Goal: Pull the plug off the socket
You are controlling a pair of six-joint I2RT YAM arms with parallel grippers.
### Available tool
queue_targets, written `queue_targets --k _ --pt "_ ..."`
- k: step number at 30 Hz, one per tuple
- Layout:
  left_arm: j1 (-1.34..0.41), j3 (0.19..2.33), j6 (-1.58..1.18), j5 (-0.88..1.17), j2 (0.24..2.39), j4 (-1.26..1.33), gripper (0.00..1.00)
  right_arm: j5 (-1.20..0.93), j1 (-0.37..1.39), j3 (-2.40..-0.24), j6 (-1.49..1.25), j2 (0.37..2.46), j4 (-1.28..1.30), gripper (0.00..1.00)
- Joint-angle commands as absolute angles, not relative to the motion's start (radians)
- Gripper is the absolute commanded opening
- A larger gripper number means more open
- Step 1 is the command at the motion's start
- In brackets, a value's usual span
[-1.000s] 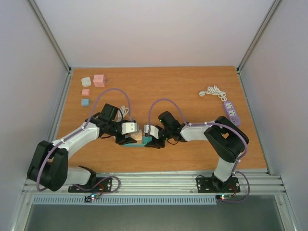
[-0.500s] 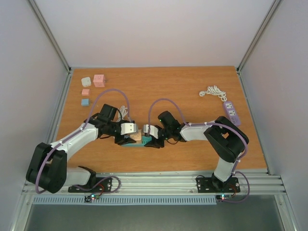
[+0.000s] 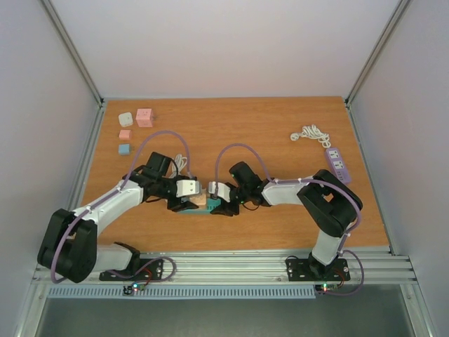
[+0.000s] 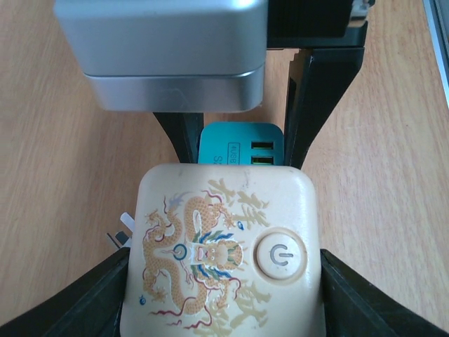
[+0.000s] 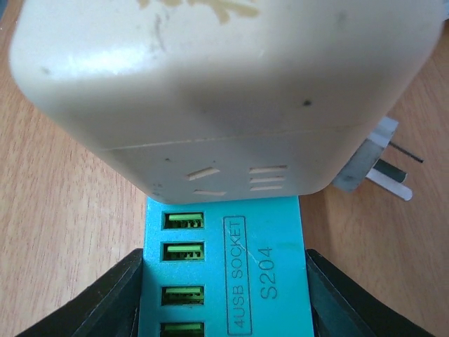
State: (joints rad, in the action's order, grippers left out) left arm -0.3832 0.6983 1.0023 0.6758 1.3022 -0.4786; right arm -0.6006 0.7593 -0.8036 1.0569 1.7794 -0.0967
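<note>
A cream cube socket (image 3: 200,198) with a dragon print and a power button sits at the table's middle front, joined to a teal "4USB SOCKET" plug block (image 3: 211,208). My left gripper (image 3: 191,201) is shut on the cream cube (image 4: 223,246), one finger on each side. My right gripper (image 3: 218,204) is shut on the teal block (image 5: 224,274), which still butts against the cream cube (image 5: 224,91). In the left wrist view the teal block (image 4: 242,145) shows beyond the cube between the right fingers. White plug pins (image 5: 382,172) stick out of the cube's side.
Several small cubes lie at the back left: white (image 3: 125,119), pink (image 3: 144,116), small pink (image 3: 125,134), blue (image 3: 124,149). A purple power strip (image 3: 337,163) with a coiled white cord (image 3: 311,133) lies at the right.
</note>
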Motion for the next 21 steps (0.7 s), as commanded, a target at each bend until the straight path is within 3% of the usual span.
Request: queue_targets --k 1,8,16,21 --pt "-0.385 0.753 0.996 0.756 1.264 -0.438 0.33 -0.593 0.764 -0.823 1.057 1.765 -0.058 0.38" --pt "-0.387 0.667 1.033 0.689 1.347 -0.368 0.33 -0.610 0.765 -0.823 1.059 1.808 -0.045 0.38" --pt "-0.388 0.785 0.962 0.752 1.238 -0.434 0.32 -0.616 0.764 -0.824 1.054 1.763 -0.041 0.36" --pt "-0.388 0.723 1.000 0.699 1.316 -0.416 0.32 -0.616 0.764 -0.815 1.056 1.776 -0.044 0.35"
